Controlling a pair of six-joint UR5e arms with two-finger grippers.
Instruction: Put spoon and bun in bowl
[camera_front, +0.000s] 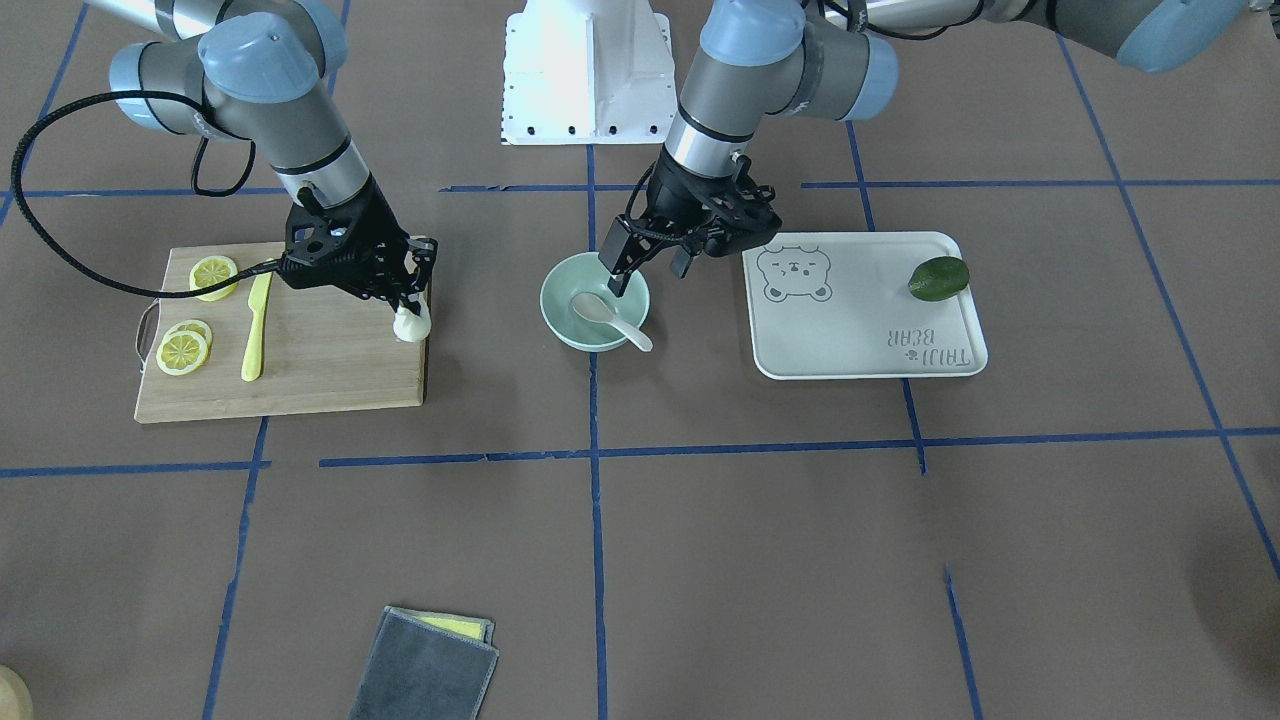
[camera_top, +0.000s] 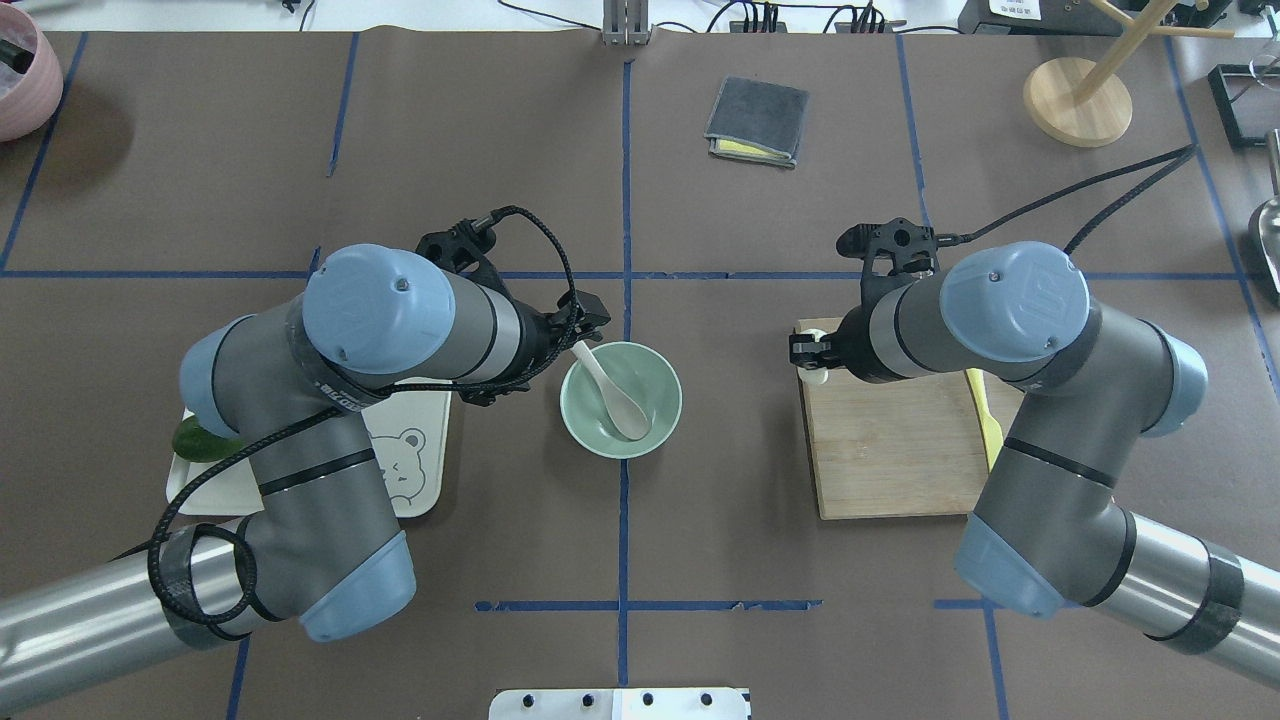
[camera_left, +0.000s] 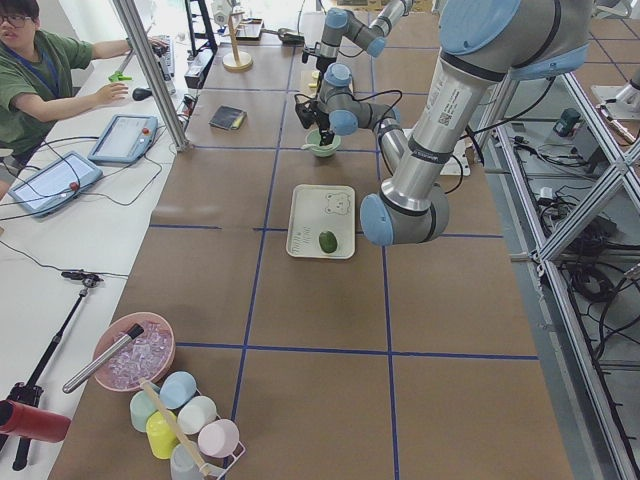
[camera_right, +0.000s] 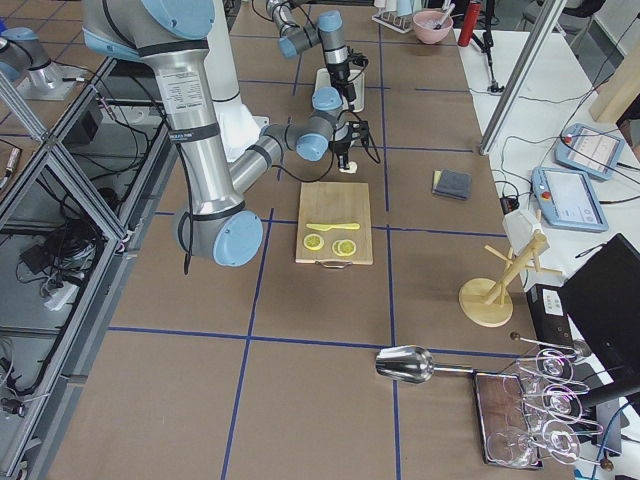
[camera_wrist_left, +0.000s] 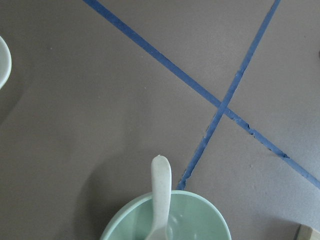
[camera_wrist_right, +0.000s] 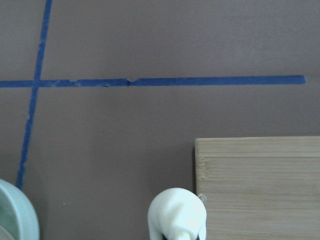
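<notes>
The off-white spoon (camera_front: 610, 318) lies in the mint-green bowl (camera_front: 553, 300), scoop inside and handle over the rim; both also show in the overhead view, the spoon (camera_top: 612, 385) in the bowl (camera_top: 672, 400). My left gripper (camera_front: 650, 268) hangs open and empty just above the bowl's far rim. My right gripper (camera_front: 412, 316) is shut on the white bun (camera_front: 412, 326) at the corner of the wooden cutting board (camera_front: 330, 370). The right wrist view shows the bun (camera_wrist_right: 176, 215) at that corner. I cannot tell whether it touches the board.
Lemon slices (camera_front: 183, 350) and a yellow plastic knife (camera_front: 256, 330) lie on the board. A white bear tray (camera_front: 860, 320) with a green fruit (camera_front: 938, 277) sits on the bowl's other side. A folded grey cloth (camera_front: 425, 665) lies far across the table.
</notes>
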